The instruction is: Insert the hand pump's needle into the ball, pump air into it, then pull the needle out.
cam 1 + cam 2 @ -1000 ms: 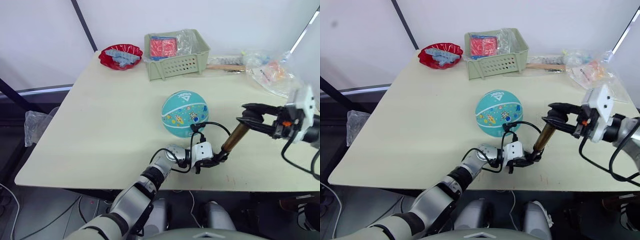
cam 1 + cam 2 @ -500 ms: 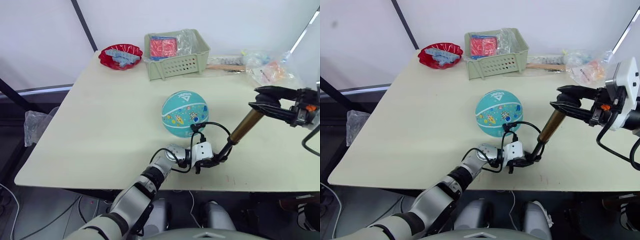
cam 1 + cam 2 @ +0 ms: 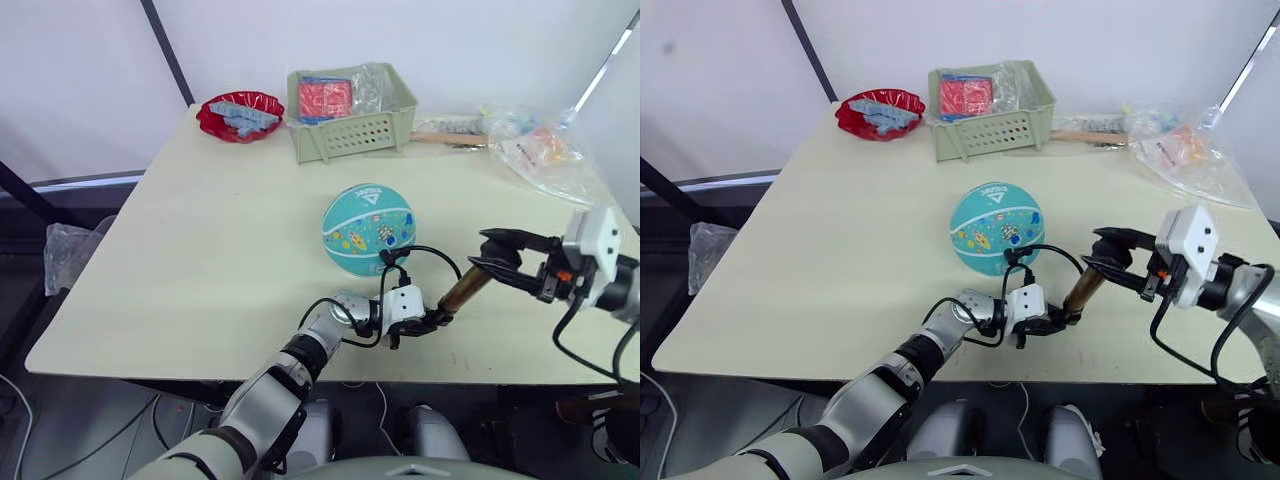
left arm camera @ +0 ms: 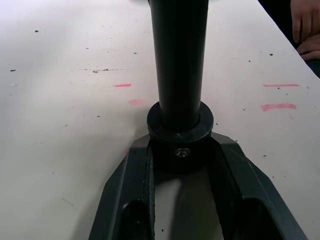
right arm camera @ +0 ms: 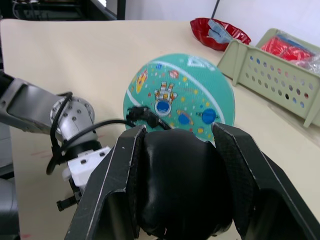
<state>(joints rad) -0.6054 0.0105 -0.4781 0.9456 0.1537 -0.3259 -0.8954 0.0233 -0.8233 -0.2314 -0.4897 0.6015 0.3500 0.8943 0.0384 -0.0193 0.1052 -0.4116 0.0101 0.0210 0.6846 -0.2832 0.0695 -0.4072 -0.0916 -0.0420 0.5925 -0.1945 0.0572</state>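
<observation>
The teal ball (image 3: 369, 226) sits mid-table. The hand pump stands tilted in front and to the right of it, its gold barrel (image 3: 464, 289) short between the grippers. My left gripper (image 3: 436, 319) is shut on the pump's black foot end (image 4: 180, 134), low on the table. My right gripper (image 3: 497, 268) is shut on the black T-handle (image 5: 180, 190). A thin black hose (image 3: 432, 251) loops from the pump to the ball. Its black fitting (image 5: 141, 114) rests against the ball's near side beside the valve (image 5: 162, 106). The needle's metal tip is hidden.
A green basket (image 3: 395, 120) with red packets stands behind the ball, and a red bowl (image 3: 238, 113) is at the far left. Plastic bags (image 3: 546, 152) and a wooden stick (image 3: 450, 138) lie at the far right. A person's hand (image 4: 306, 24) is at the table edge.
My right gripper lifted the T-handle up and to the right, drawing the pump out long, then pushed it back down. The barrel now looks shorter. Left gripper and ball have stayed put.
</observation>
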